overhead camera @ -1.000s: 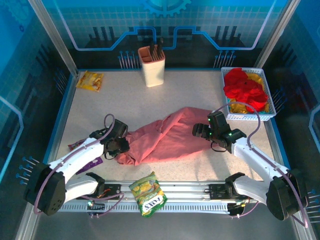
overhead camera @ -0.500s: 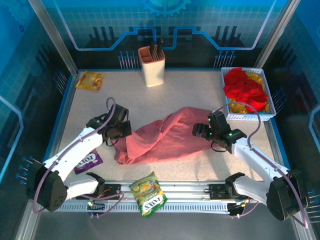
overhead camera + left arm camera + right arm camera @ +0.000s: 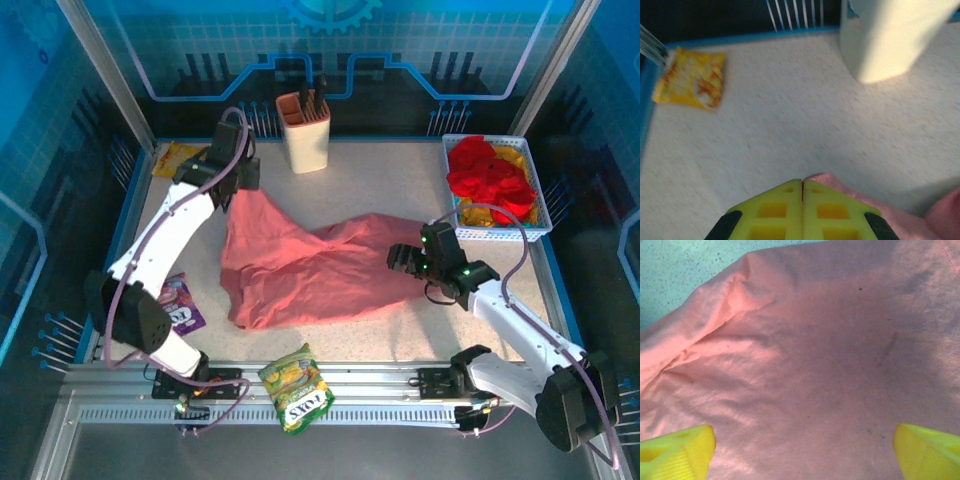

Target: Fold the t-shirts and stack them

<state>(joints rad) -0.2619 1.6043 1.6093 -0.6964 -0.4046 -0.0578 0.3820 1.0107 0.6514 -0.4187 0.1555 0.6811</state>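
Observation:
The salmon-pink t-shirt lies partly spread across the middle of the table. My left gripper is shut on one corner of it, held out toward the far left. In the left wrist view the yellow fingers meet, and pink cloth shows at their tip. My right gripper hovers open over the shirt's right end. In the right wrist view its fingertips stand wide apart above the cloth. Red and yellow t-shirts lie heaped in a white basket at the far right.
A beige holder stands at the back centre, and also appears in the left wrist view. A yellow snack packet lies in the far-left corner. A purple packet lies front left, and a green-yellow packet sits on the front rail.
My left gripper has swung from the front left to the far left, pulling the shirt's corner with it and spreading the cloth. The right gripper has stayed almost where it was.

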